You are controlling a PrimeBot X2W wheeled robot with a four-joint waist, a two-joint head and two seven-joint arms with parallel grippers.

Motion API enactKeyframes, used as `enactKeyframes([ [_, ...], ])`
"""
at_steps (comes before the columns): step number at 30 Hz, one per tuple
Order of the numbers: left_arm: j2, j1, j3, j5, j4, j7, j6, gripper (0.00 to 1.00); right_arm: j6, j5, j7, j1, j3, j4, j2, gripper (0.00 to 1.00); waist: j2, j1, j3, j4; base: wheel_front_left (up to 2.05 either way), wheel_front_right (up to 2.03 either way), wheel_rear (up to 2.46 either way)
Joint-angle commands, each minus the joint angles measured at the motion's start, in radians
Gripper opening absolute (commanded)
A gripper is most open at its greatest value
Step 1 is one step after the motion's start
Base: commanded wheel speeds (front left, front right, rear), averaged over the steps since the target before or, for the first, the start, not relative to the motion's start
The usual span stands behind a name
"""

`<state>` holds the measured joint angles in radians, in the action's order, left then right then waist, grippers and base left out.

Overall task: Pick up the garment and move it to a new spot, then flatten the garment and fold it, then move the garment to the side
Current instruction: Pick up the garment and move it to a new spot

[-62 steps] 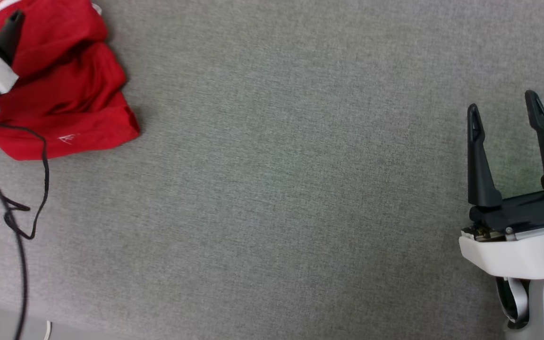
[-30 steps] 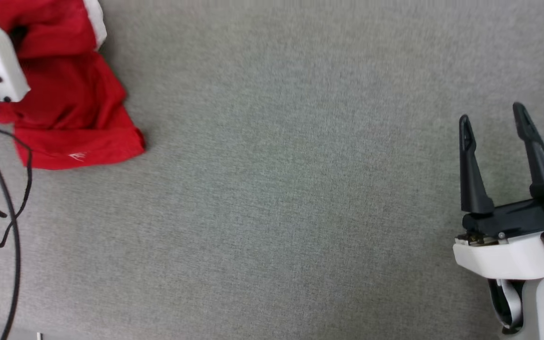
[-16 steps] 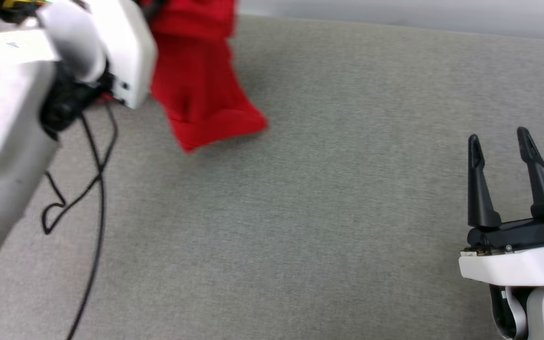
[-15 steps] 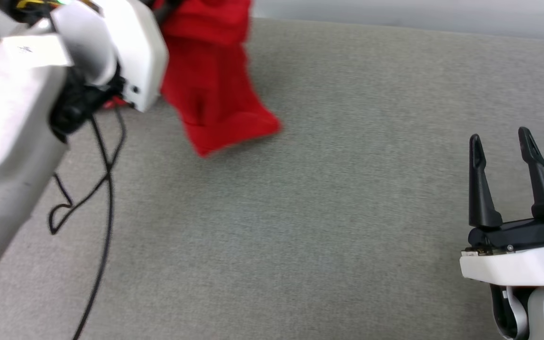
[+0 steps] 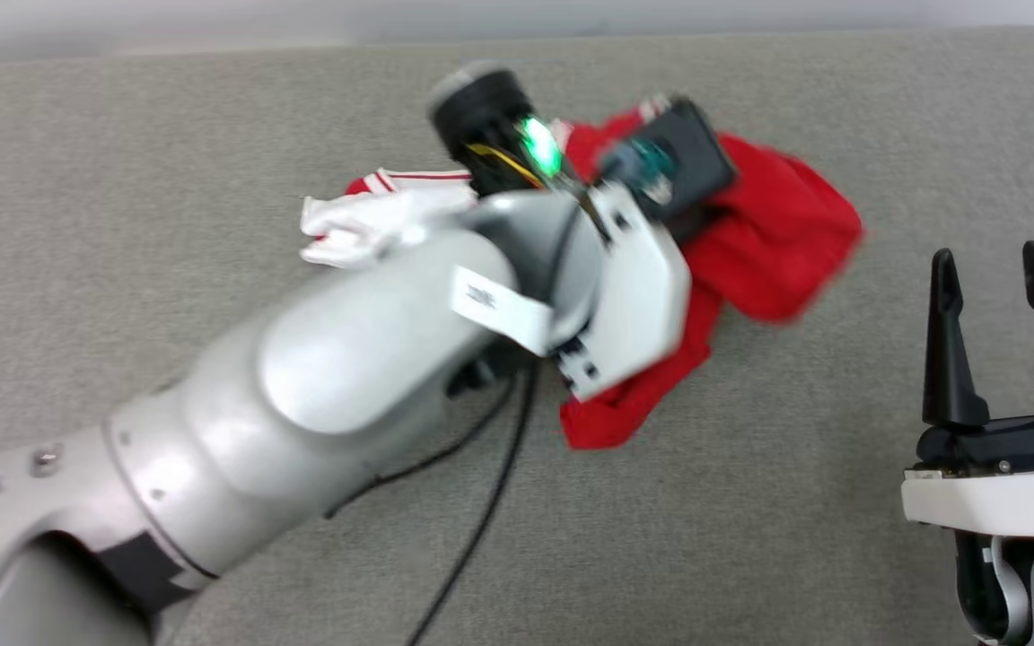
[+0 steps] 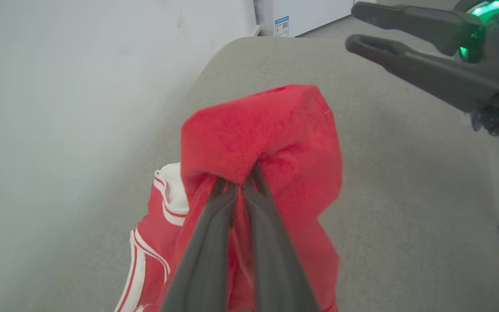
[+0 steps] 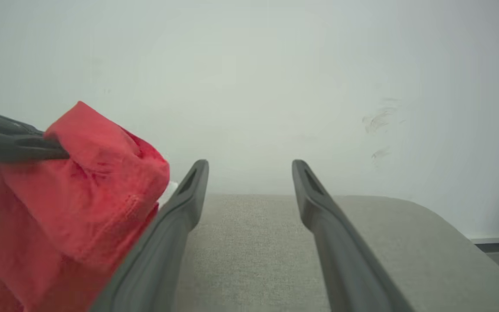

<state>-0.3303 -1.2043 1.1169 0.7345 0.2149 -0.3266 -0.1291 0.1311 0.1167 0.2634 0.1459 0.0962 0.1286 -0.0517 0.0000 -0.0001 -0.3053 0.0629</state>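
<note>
Grey woven cloth covers the counter, with a pale plain wall behind its far edge. On the far middle part of that counter, in the head view, is the garment, a crumpled red bundle with a white sleeve trimmed in red stripes spilling out on its left side. That view is blurred around the cloth, so the folds cannot be read finely.

The left tool has its two dark fingers drawn narrow, almost together, and pinched on a thick fold of the red cloth, which humps over the fingertips. From that fold the rest of the garment drapes down on both sides of the fingers, with the striped white trim showing low on the left of the left wrist view. In the right wrist view the pinched fold stands above the counter and the cloth hangs down from it.

The left arm, pale grey, reaches in from the lower left of the head view and covers the middle of the garment. A black cable trails below it over the counter.

The right tool stands at the right, its jaws spread wide with nothing between them, near the garment's right edge but apart from it.
</note>
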Motion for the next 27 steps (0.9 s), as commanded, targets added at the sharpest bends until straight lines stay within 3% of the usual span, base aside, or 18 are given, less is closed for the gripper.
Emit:
enactKeyframes([
  [1,0.010,-0.001,0.016,0.010,0.004,0.012,0.000,0.00,-0.001,0.003,0.002,0.012,0.005,0.000,0.003,1.00,0.0000,0.0001,-0.013,0.022,0.00,0.00,0.00],
  [8,0.105,0.080,0.154,0.058,0.091,0.035,0.000,0.00,-0.001,0.016,0.002,0.023,0.031,0.003,0.003,1.00,0.0000,0.0001,-0.046,0.054,0.00,0.00,0.00],
  [15,0.142,0.237,0.162,-0.014,0.110,-0.089,-0.001,0.00,-0.001,0.021,0.002,0.039,0.033,0.002,0.003,1.00,0.0000,0.0001,-0.071,0.060,0.00,0.00,0.00],
  [20,0.146,0.280,0.163,-0.034,0.103,-0.094,-0.001,0.00,-0.001,0.013,0.002,0.031,0.034,-0.011,0.003,1.00,0.0000,0.0001,-0.057,0.045,0.00,0.00,0.00],
  [21,0.146,0.273,0.163,-0.041,0.108,-0.078,-0.001,0.56,-0.001,0.011,0.002,0.028,0.033,-0.014,0.003,1.00,0.0000,0.0001,-0.050,0.042,0.00,0.00,0.00],
  [22,0.148,0.265,0.163,-0.041,0.116,-0.048,-0.001,1.00,-0.001,0.009,0.002,0.024,0.034,-0.017,0.003,1.00,0.0000,0.0001,-0.040,0.037,0.00,0.00,0.00],
  [27,0.159,0.240,0.136,-0.024,0.168,0.154,0.000,1.00,-0.001,0.002,0.002,-0.004,0.038,-0.030,0.002,1.00,0.0000,0.0001,0.021,0.013,0.00,0.00,0.00],
])
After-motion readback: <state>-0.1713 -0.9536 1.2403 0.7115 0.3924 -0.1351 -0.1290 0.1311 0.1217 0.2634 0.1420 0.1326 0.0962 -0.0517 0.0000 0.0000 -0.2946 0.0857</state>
